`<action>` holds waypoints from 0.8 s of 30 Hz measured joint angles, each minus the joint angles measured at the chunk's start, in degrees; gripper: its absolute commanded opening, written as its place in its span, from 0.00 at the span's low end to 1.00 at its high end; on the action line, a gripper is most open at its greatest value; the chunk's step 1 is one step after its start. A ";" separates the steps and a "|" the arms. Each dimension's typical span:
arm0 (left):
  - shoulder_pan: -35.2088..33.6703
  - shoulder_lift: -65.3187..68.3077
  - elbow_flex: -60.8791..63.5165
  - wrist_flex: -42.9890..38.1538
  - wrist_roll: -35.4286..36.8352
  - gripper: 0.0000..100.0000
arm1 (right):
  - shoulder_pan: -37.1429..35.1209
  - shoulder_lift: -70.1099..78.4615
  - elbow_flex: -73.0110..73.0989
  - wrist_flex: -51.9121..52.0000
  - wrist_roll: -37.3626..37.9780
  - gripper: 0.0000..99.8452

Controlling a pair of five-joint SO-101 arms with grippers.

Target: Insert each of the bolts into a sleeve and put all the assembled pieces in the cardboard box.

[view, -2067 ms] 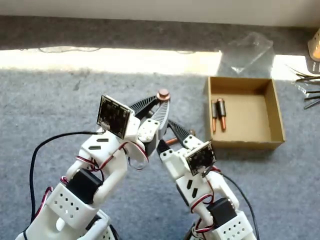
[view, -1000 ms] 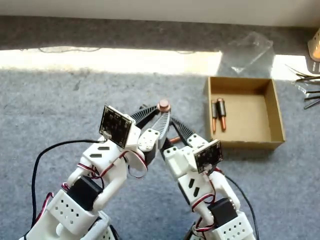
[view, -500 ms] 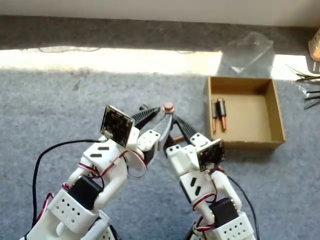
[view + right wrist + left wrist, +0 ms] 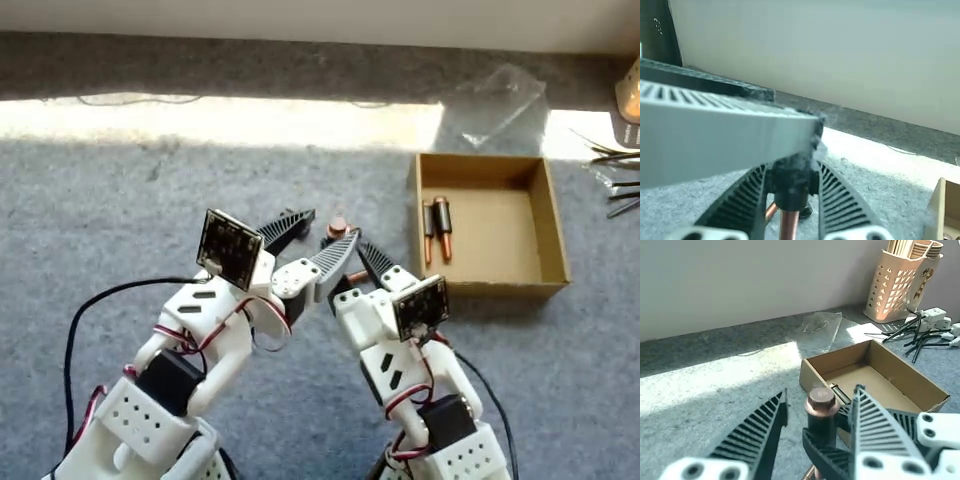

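Left gripper (image 4: 821,391): toothed black jaws are standing spread wide, gripping nothing.

A copper-coloured, round-headed metal bolt (image 4: 820,401) is standing upright in the gap between these jaws, touching neither. It is sitting in a short dark cylindrical sleeve (image 4: 821,427); the copper head is showing above the sleeve.

Right gripper (image 4: 790,172): jaws are pinching the dark sleeve from both sides, and the copper shank is sticking out beneath the sleeve, back toward the gripper body. In the high view the right jaws are coming in beside and under the left ones, so the two pairs are crossing at the bolt.

One left finger (image 4: 725,150) is lying across in front of the right jaws, just above their tips.

A second copper-coloured piece (image 4: 355,276) is showing just beside the right jaws, low down; I cannot tell what it is.

The open square cardboard box (image 4: 555,235) is sitting on the grey carpet (image 4: 120,200), off to the right jaws' outer side, near but apart. Two dark-sleeved copper pieces (image 4: 436,230) are lying side by side inside it, along the wall nearest the jaws.
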 measured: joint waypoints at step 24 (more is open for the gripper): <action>-15.65 -1.32 0.00 0.00 -0.09 0.01 | 10.55 0.00 0.00 0.00 -1.23 0.00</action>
